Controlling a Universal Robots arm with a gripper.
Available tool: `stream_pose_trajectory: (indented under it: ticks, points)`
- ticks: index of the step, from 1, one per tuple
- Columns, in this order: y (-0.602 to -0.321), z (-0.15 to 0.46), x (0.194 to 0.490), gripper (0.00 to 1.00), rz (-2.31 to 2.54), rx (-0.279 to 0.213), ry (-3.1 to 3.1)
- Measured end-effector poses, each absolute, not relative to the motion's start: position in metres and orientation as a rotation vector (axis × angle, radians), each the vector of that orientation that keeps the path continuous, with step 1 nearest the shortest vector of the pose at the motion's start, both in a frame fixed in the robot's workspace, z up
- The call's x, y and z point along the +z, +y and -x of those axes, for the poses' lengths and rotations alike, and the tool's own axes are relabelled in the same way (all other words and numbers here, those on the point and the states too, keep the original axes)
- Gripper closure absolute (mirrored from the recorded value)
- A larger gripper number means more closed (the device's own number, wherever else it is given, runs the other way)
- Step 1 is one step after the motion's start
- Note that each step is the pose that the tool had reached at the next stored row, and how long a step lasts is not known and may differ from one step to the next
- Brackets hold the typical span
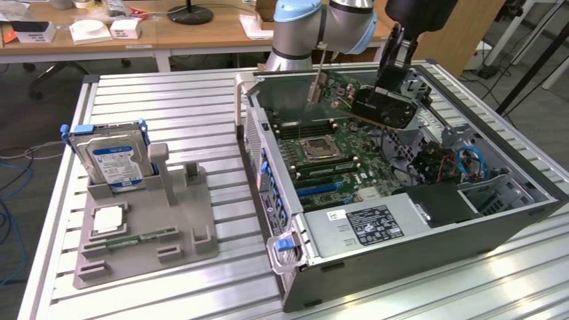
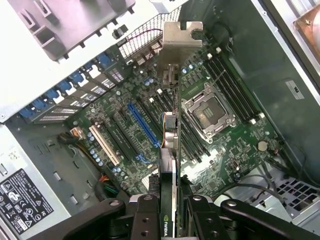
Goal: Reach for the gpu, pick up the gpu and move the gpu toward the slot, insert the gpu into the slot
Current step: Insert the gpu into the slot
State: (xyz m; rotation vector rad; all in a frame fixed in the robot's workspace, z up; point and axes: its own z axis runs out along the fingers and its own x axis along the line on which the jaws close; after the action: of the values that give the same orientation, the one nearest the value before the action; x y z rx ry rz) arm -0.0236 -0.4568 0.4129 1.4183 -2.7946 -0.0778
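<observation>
The gripper (image 2: 170, 212) grips the gpu (image 2: 170, 135) edge-on, holding it above the motherboard (image 1: 322, 155) inside the open computer case (image 1: 400, 230), seemingly not touching the board.

The claw (image 2: 171, 205) hides one end of the gpu (image 2: 170, 127).

A lab: slatted aluminium bench (image 1: 178, 107), desks (image 1: 209, 35), opened computer case (image 1: 418, 250).

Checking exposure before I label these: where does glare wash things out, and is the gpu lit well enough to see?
Exterior view: glare whitens the table at the exterior view's lower right; the gpu, clamped in the gripper, looks dark but free of glare. Wrist view: a bright reflection lies on the motherboard beside the gpu's edge.
</observation>
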Motion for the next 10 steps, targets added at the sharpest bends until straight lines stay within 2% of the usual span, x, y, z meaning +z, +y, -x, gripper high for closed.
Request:
stream_pose_trajectory:
  ticks: [10]
  points:
    - [-0.4568,0.0236,0.4129,0.74,-1.480,-0.078,-2.761]
